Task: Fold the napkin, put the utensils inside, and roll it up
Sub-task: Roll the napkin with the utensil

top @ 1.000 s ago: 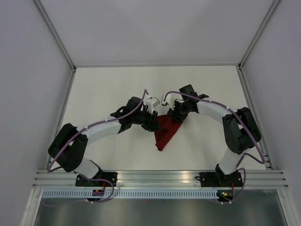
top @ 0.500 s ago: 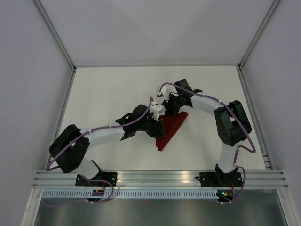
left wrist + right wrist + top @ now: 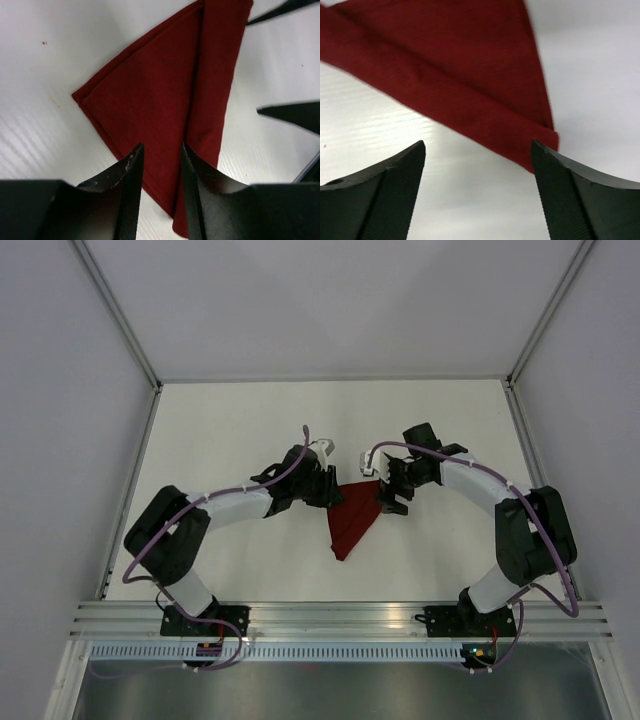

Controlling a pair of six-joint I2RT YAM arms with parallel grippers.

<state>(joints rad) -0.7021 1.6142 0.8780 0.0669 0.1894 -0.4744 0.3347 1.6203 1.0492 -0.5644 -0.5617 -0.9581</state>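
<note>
The dark red napkin (image 3: 352, 520) lies flat on the white table, folded into a narrow triangle with its point towards the arms. A folded-over band runs along one long edge, seen in the left wrist view (image 3: 220, 75) and the right wrist view (image 3: 455, 75). My left gripper (image 3: 328, 490) is at the napkin's upper left corner, its jaws a narrow gap apart above the cloth (image 3: 160, 150), holding nothing. My right gripper (image 3: 388, 498) is wide open just off the upper right corner (image 3: 477, 145), over bare table. The pale stick-like utensil is not in view.
The white table (image 3: 230, 430) is bounded by metal frame rails (image 3: 135, 480) at left and right and grey walls behind. Purple cables run along both arms. The arm bases sit on the aluminium rail (image 3: 340, 615) at the near edge.
Both grippers were together over the napkin's top edge. The left has stayed roughly in place and the right has moved off to the right and opened. The napkin is unchanged.
</note>
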